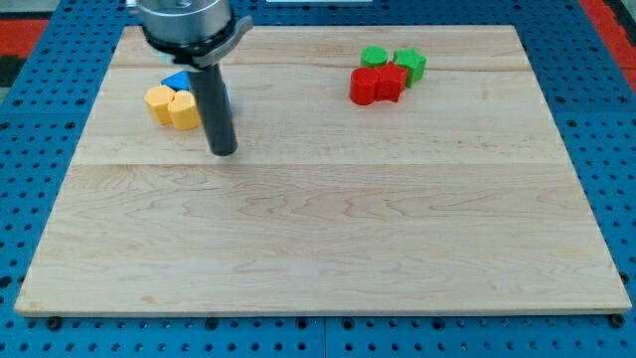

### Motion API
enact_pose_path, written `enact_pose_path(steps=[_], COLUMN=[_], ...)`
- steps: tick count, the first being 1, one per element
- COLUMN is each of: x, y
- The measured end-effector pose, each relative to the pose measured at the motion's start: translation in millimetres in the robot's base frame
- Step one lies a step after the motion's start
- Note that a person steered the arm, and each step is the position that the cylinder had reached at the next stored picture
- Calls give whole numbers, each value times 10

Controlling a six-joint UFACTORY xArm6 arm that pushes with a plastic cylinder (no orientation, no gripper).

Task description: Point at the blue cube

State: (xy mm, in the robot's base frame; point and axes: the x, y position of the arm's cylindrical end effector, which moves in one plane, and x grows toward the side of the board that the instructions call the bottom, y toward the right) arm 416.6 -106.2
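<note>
1. Wooden board point(328, 239) filled most of the view; large bare stretch toward its bottom edge.
2. Rod came down from the top-left corner. My tip point(224, 152) rested on the board just below and right of the yellow cluster. It has no jaws and held nothing.
3. Red blocks point(378, 85), two touching, sat near the top edge right of centre. Green blocks point(396, 62) lay against them on the top side.
4. Yellow blocks point(172, 106), two touching, lay near the top-left corner.
5. Blue pieces: a triangular one point(177, 81) showed above the yellows. The blue cube point(226, 95) was only a sliver behind the rod, shape unconfirmed.
6. Key relation: cube lay straight toward the top edge from my tip, near but apart. Judged a short move upward would do it.
</note>
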Motion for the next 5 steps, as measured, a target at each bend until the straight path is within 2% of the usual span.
enact_pose_path(steps=[1,3,5], x=[-31,-578,-1064], y=[251,625,281])
